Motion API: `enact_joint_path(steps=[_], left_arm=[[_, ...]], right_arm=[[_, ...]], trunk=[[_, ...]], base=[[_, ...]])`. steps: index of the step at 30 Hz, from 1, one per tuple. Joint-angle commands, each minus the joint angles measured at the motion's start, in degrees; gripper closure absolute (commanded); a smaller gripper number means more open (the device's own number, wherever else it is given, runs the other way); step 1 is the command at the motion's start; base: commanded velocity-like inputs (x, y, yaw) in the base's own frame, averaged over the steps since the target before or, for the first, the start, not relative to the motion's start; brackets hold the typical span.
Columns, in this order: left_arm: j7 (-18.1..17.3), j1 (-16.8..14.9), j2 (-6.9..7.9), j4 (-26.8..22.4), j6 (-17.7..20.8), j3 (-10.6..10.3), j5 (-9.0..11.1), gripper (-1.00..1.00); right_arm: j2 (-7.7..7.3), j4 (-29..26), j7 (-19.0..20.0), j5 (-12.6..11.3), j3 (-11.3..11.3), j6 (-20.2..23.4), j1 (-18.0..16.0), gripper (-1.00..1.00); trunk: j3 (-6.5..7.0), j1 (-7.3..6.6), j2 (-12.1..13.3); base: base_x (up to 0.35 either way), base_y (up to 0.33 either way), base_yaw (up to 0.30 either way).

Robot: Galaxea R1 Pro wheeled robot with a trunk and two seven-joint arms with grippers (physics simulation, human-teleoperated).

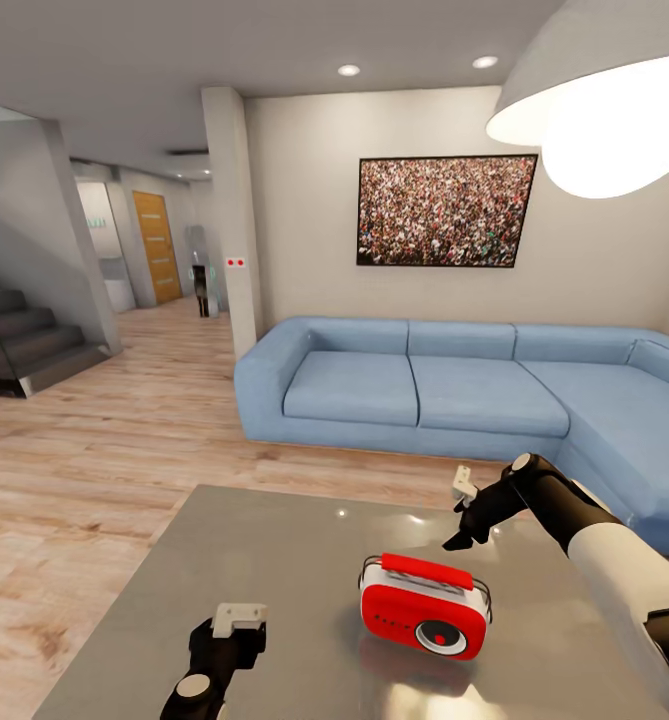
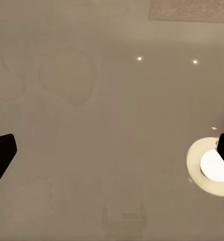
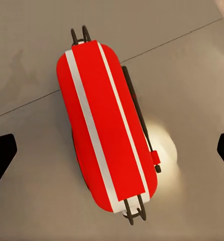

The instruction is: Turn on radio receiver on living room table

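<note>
The small red radio with a round dial (image 1: 426,604) stands on the shiny grey table (image 1: 274,540), under the wide-open, empty right gripper (image 1: 461,520).

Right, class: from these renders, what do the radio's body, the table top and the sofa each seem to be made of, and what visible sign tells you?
The radio receiver: probably smooth moulded plastic, with even glossy red, a white rim and thin dark wire-like bails. The table: a polished grey top, perhaps glass or lacquer, since it mirrors the ceiling lights. The sofa: likely matte light-blue fabric, with soft cushion seams and no shine.
</note>
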Motion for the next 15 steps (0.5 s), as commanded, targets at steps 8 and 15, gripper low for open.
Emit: enact_joint_path(steps=[8,15], left_arm=[[0.00,0.00,0.00,0.02,0.01,0.00,0.00,-1.00],[0.00,0.00,0.00,0.01,0.01,0.00,0.00,-1.00]], right_arm=[[0.00,0.00,0.00,-0.07,-0.07,-0.02,0.00,-1.00],[0.00,0.00,0.00,-0.14,-0.10,0.00,0.00,-1.00]], trunk=[[-0.68,0.00,0.00],[-1.32,0.00,0.00]], base=[[0.000,0.000,0.000],[0.000,0.000,0.000]])
